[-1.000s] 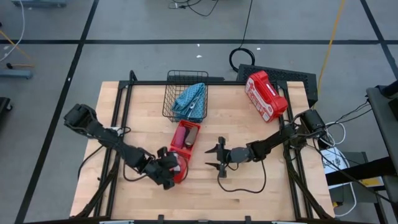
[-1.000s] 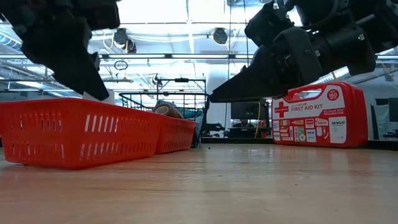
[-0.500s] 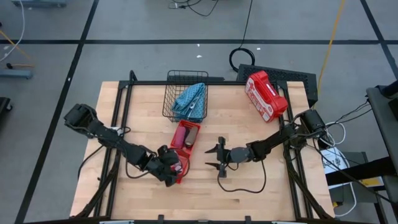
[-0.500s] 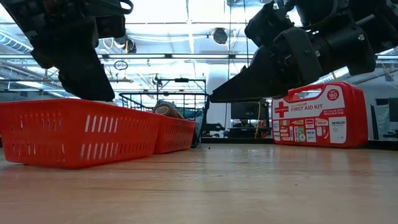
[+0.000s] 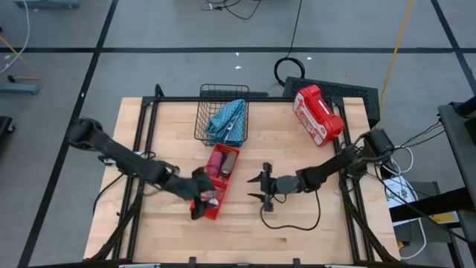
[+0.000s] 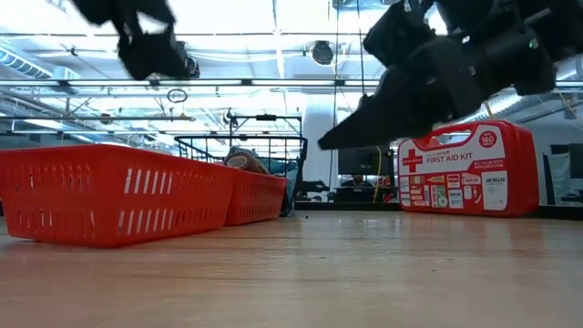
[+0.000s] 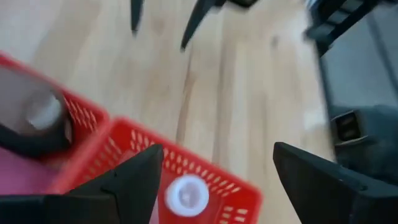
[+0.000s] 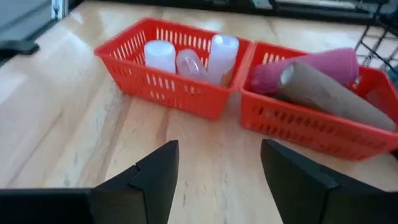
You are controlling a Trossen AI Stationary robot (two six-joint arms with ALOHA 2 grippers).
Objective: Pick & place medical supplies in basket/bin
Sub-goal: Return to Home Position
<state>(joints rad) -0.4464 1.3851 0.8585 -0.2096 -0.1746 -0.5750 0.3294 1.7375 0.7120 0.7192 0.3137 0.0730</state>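
Two red perforated bins stand end to end mid-table. The nearer bin [image 8: 174, 99] holds three white vials [image 8: 186, 57]. The farther bin [image 8: 298, 124] holds a pink roll and a brown roll. A light-blue pouch [image 5: 227, 117] lies in the black wire basket [image 5: 212, 100] behind them. My left gripper [image 5: 199, 195] hangs open and empty above the nearer bin, with one vial [image 7: 186, 194] below it. My right gripper [image 5: 259, 188] is open and empty to the right of the bins, pointing at them.
A red and white first aid case [image 5: 318, 113] stands at the table's far right and also shows in the low view [image 6: 465, 169]. Bare wood [image 5: 297, 223] lies around my right gripper and along the near edge. A black cable [image 5: 290, 223] trails under the right arm.
My left gripper has risen from just above the nearer bin's rim to well above it and shifted a little toward the far edge. A small white thing that showed at its fingertips a second ago no longer shows there.
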